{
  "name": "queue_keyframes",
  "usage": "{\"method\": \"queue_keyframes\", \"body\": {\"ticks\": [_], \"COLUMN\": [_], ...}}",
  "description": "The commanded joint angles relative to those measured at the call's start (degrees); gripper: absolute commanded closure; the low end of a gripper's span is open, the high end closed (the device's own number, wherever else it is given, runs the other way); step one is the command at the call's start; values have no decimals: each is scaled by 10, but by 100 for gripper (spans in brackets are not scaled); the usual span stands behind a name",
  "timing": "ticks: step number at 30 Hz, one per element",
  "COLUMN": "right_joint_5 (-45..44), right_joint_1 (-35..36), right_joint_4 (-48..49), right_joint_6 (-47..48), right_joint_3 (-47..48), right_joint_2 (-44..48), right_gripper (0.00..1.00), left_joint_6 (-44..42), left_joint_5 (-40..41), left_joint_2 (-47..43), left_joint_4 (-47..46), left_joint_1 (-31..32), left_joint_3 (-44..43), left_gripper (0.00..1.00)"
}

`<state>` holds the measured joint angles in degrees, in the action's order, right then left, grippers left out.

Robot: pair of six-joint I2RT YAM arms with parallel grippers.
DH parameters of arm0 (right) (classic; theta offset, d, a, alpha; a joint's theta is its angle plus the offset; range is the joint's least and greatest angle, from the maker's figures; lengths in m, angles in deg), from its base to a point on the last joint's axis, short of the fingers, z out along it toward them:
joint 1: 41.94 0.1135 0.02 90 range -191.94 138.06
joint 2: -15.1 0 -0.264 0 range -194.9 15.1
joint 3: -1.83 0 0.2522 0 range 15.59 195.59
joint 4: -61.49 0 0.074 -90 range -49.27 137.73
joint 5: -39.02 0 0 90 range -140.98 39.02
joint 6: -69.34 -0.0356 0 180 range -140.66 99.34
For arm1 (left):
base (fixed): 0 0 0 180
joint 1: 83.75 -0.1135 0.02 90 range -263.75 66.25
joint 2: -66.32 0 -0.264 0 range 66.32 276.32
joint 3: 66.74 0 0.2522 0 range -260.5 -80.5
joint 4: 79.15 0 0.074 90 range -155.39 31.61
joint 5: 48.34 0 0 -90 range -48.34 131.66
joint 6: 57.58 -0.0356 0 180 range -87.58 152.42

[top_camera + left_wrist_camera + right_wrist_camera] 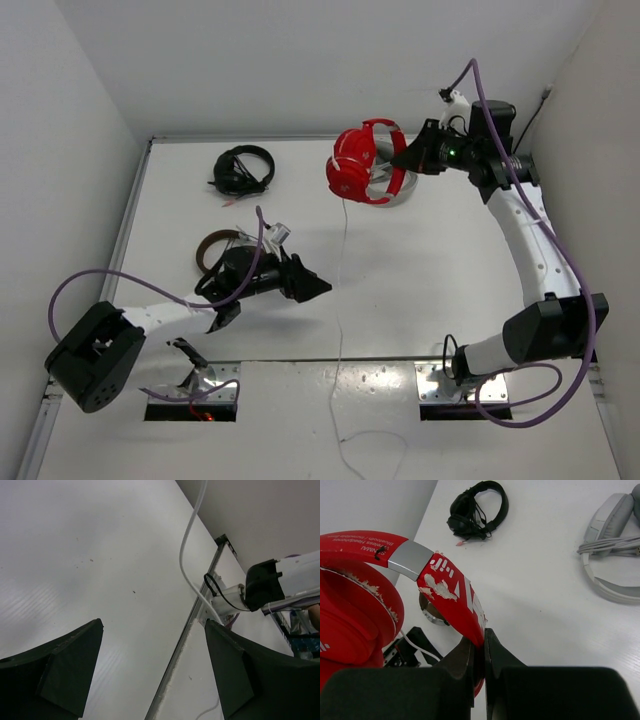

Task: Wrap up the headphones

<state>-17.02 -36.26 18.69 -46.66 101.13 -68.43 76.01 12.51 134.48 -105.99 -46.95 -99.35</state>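
White table (450, 280), red headphones (362, 165) aloft

My right gripper (480, 652) is clamped on the headband at the far side; the white cable (342, 300) trails down loose. My left gripper (153, 624) gapes empty just beside it. Next, I judge: catch that cable and start winding.

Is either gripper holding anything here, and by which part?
The right gripper pinches the red headphones by the headband; the left gripper is open, holding nothing.
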Motion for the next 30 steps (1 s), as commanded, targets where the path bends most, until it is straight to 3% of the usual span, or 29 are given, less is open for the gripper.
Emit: {"method": "queue_keyframes", "body": {"ticks": [1,17,23,27,30], "right_joint_5": [36,46,46,46,52], "right_joint_1": [-7,-23,-18,-18,-23], "right_joint_4": [54,70,81,88,88], "right_joint_6": [-45,-67,-72,-78,-84], "right_joint_3": [15,-2,-2,-2,-2], "right_joint_2": [2,2,-8,-8,-8], "right_gripper": [100,100,100,100,100], "left_joint_6": [27,119,120,106,57], "left_joint_5": [38,24,17,17,17], "left_joint_2": [15,33,57,73,86], "left_joint_4": [-56,-117,-133,-118,-47], "left_joint_1": [13,52,83,96,96], "left_joint_3": [-7,-25,-47,-53,-74], "left_gripper": [12,13,18,31,60]}}
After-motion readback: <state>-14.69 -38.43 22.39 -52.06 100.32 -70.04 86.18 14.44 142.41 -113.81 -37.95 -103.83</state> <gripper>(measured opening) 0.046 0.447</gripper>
